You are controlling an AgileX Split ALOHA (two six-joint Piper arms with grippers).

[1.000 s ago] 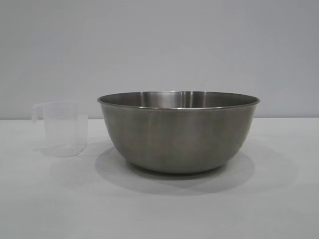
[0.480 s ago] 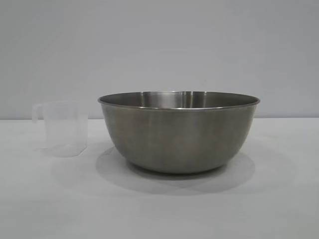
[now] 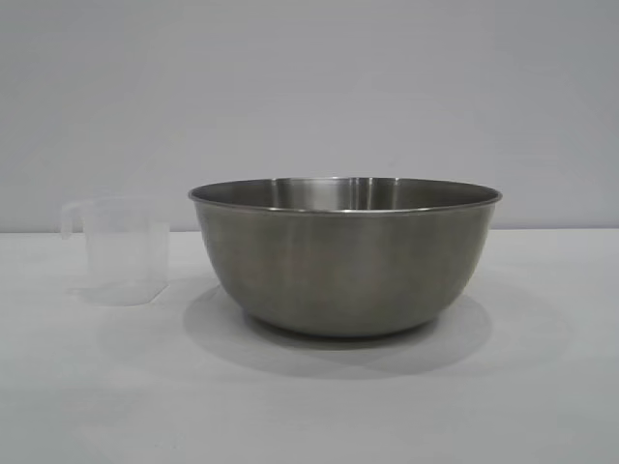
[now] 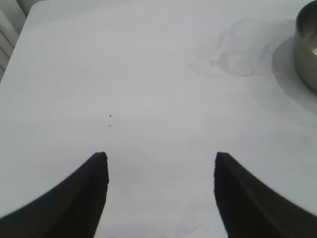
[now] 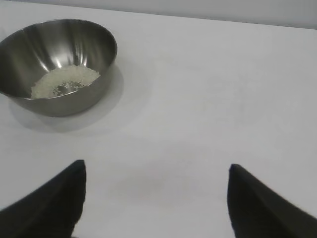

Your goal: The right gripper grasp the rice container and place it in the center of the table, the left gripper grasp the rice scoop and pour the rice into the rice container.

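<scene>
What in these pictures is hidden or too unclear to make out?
- Exterior view: the bowl's inside is hidden by its own wall; the rice shows only in the right wrist view.
- Exterior view: neither arm appears.
- Left wrist view: the bowl is cut by the edge; the clear cup is too faint to tell if rice remains.

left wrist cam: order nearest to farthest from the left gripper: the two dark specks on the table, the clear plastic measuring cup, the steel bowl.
From the open left gripper, empty over the white tabletop:
1. Two tiny dark specks, on bare table just ahead of the fingertips.
2. Small translucent clear plastic measuring cup, farther out, off to one side.
3. Large round stainless-steel bowl, beyond the cup at the frame edge.
</scene>
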